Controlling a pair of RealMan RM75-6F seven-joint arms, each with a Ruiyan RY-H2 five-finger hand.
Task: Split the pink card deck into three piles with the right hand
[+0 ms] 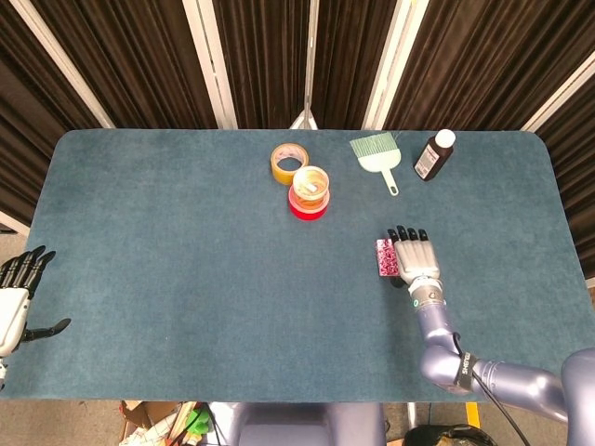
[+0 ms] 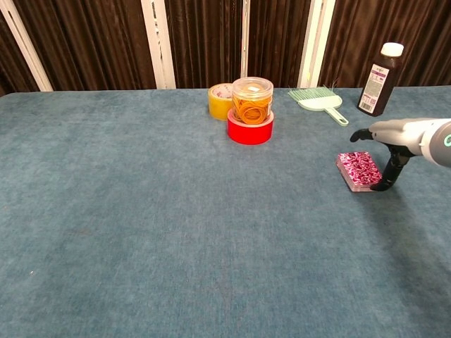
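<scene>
The pink patterned card deck (image 1: 385,258) lies flat as one stack on the blue table, right of centre; the chest view shows the deck (image 2: 359,171) too. My right hand (image 1: 415,256) hovers just right of it, palm down and fingers stretched forward. In the chest view the right hand (image 2: 403,136) has its thumb pointing down to the table at the deck's near right corner, touching or almost touching it. Nothing is held. My left hand (image 1: 17,299) hangs open off the table's left edge, far from the deck.
A yellow tape roll (image 1: 289,163) and a jar of rubber bands (image 1: 310,184) on a red tape roll (image 2: 249,129) stand at the back centre. A green hand brush (image 1: 376,153) and a brown bottle (image 1: 434,153) sit at the back right.
</scene>
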